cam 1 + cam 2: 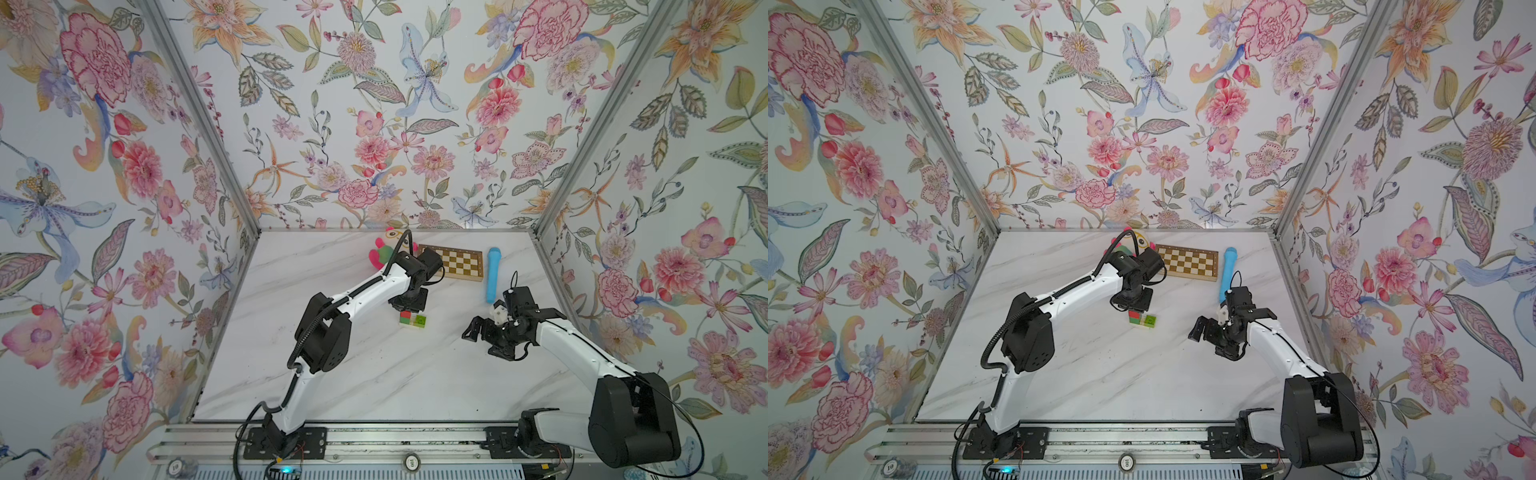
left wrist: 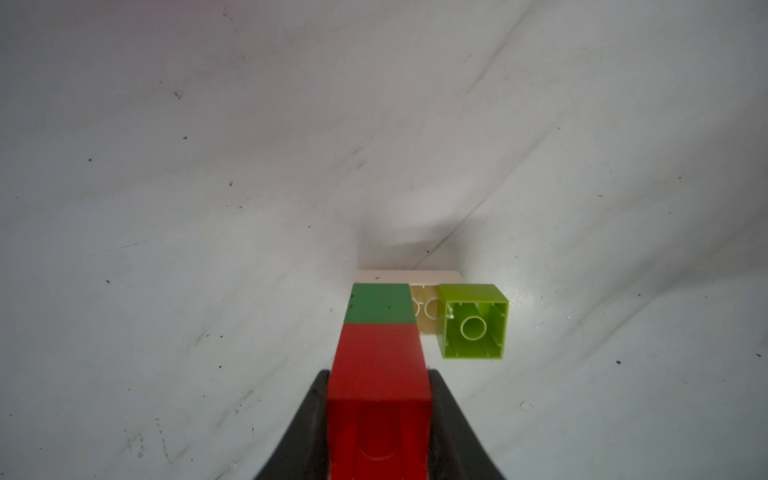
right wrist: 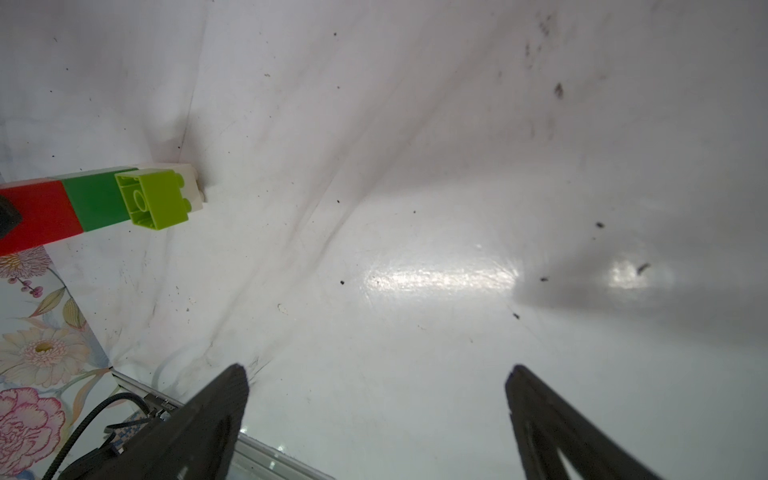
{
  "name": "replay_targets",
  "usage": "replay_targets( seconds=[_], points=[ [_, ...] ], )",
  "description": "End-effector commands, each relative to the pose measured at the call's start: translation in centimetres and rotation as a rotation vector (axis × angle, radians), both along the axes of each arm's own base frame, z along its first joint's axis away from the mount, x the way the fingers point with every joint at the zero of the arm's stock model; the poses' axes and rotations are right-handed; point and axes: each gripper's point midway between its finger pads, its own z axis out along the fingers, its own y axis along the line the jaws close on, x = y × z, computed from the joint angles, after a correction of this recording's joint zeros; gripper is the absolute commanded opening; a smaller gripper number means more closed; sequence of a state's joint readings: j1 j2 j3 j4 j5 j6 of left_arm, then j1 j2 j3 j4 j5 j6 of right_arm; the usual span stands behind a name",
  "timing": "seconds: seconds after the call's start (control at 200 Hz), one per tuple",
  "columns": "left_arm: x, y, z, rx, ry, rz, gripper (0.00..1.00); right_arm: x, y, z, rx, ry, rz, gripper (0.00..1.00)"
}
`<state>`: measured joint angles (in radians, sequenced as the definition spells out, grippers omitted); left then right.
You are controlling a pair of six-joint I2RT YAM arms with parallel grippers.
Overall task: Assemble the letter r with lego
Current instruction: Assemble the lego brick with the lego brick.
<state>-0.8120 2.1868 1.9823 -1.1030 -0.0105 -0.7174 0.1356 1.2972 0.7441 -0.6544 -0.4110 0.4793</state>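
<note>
Over the marble tabletop (image 1: 332,374), the right gripper (image 3: 377,370) hung empty with its fingers spread wide, well apart from the left gripper (image 2: 378,374). The left gripper clamped the red brick (image 2: 376,353) of the letter r (image 3: 99,203) near mid-table. Its 4 joined bricks stood upright: the cream-white brick (image 2: 409,276) lowest at the surface, the dark green brick (image 2: 380,303) above it, the lime brick (image 2: 473,320) jutting sideways.

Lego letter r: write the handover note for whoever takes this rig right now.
Left gripper: shut on the red brick, holding the joined bricks roughly upright, white brick end down by the table; contact unclear.
Right gripper: open, empty, off to the side.
Done: red, dark green brick and white joined; lime brick on the white beside the green.
To do: lime sits slightly askew with studs showing, so probably press it home, then lay it all down and release.
</note>
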Motion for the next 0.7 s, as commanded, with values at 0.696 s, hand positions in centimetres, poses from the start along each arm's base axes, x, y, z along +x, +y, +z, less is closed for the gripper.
replay_targets(
  seconds=[0.696],
  points=[
    [-3.5, 1.3, -9.6, 0.103, 0.212, -0.039, 0.00, -0.5, -0.8, 0.5, -0.032, 0.016, -0.004, 0.99]
  ],
)
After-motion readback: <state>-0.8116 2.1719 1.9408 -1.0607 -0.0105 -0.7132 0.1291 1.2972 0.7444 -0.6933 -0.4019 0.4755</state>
